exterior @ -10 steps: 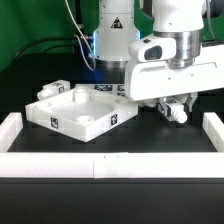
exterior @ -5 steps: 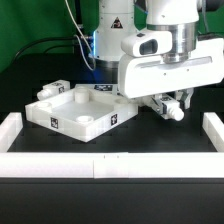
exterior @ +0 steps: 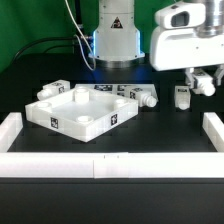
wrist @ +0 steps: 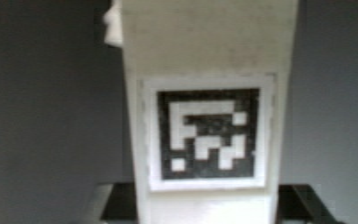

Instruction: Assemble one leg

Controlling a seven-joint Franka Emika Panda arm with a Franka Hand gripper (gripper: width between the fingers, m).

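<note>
My gripper (exterior: 205,80) hangs at the exterior view's upper right, above the table, shut on a white leg (exterior: 206,85). In the wrist view that leg (wrist: 202,60) fills the picture with its black-and-white tag facing the camera, and dark fingers (wrist: 123,203) sit on either side of its base. A second leg (exterior: 182,96) lies on the table just below and left of the gripper. A third leg (exterior: 146,97) lies beside the large white panel (exterior: 60,118). A fourth leg (exterior: 55,88) lies behind the panel's left corner.
The marker board (exterior: 108,89) lies behind the panel. A low white rail (exterior: 100,164) borders the table's front, with raised ends at left (exterior: 10,125) and right (exterior: 213,126). The robot base (exterior: 115,40) stands at the back.
The arm has lifted and swung to the exterior view's right with the leg still in its grip. This uncovered the two legs lying beside the panel.
</note>
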